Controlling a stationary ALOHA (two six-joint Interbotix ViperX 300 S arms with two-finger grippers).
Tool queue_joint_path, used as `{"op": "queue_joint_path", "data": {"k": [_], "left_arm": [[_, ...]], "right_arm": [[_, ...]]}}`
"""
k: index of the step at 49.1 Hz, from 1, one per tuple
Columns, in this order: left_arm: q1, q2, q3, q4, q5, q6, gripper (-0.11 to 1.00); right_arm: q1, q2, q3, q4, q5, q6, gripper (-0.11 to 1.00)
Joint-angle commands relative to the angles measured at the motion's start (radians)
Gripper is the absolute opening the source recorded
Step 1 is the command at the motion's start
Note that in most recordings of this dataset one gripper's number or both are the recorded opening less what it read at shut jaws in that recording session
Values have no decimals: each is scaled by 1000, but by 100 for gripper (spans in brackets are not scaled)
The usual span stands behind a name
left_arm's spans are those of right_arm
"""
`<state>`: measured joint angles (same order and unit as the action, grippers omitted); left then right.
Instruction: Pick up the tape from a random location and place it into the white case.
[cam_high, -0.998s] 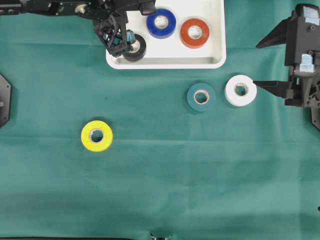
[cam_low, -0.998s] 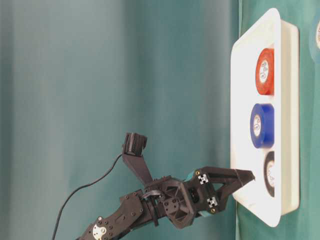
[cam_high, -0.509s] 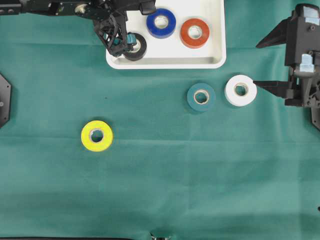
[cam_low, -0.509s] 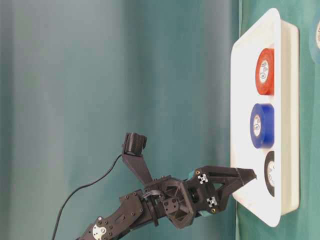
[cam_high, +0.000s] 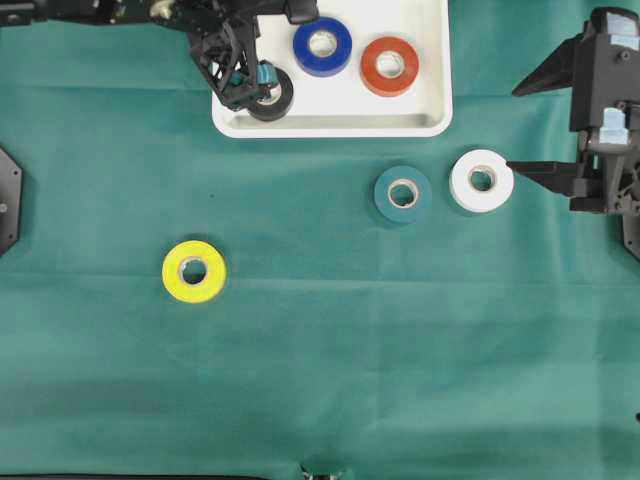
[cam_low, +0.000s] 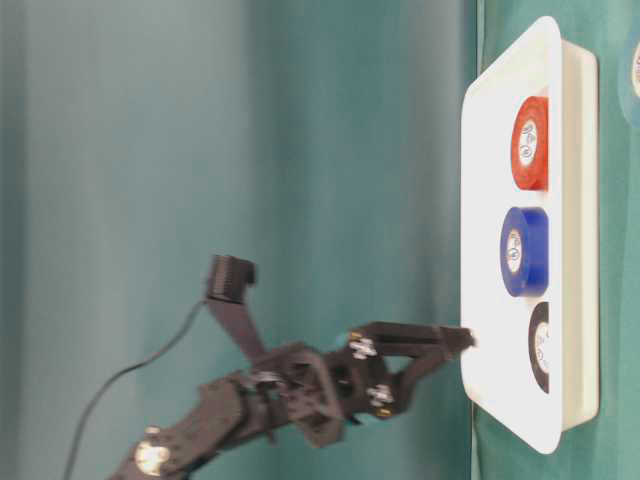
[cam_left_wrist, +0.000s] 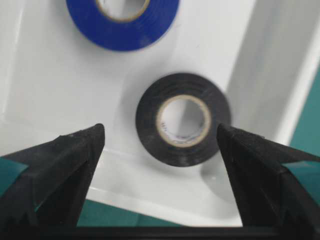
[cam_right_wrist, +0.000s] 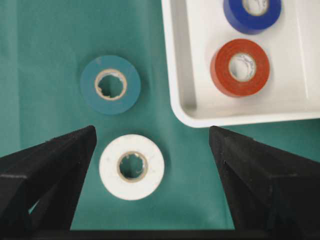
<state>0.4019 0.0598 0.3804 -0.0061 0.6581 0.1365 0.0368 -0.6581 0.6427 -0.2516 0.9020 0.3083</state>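
Hovering over the near-left corner of the white case (cam_high: 430, 122), the left gripper (cam_left_wrist: 160, 150) has its jaws spread wide with nothing between them; the black tape roll (cam_left_wrist: 183, 119) lies flat on the case floor just below, close to the rim. A blue roll (cam_high: 322, 46) and a red roll (cam_high: 389, 66) lie flat in the same case, apart from each other — so 3 rolls are in.

3 more wait on the table: a yellow roll (cam_high: 194, 271) well off to the left, and a teal roll (cam_high: 402, 194) just beside a white roll (cam_high: 481, 181). The right gripper (cam_right_wrist: 152, 145) hangs above the white roll, jaws wide and holding nothing.

Risks, as I judge them: the left fingers sit either side of the black roll and near the rim, so a sideways exit rather than a lift could nudge the roll or clip the case and shift it. On the right, the teal roll lies close enough that a finger coming down for the white one could land on it — pushing it away or spoiling the grasp.
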Motion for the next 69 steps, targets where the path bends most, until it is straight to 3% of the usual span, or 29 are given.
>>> {"op": "queue_joint_path", "data": {"k": [1, 30, 69], "left_arm": [[-15, -52, -57, -2, 40, 0, 98], [-52, -172, -313, 6, 324, 0, 98], [-81, -184, -310, 6, 362, 5, 98]], "right_arm": [[-2, -3, -11, -3, -6, 2, 90], [-2, -3, -11, -3, -5, 2, 90], [-2, -3, -12, -3, -3, 2, 90]]}}
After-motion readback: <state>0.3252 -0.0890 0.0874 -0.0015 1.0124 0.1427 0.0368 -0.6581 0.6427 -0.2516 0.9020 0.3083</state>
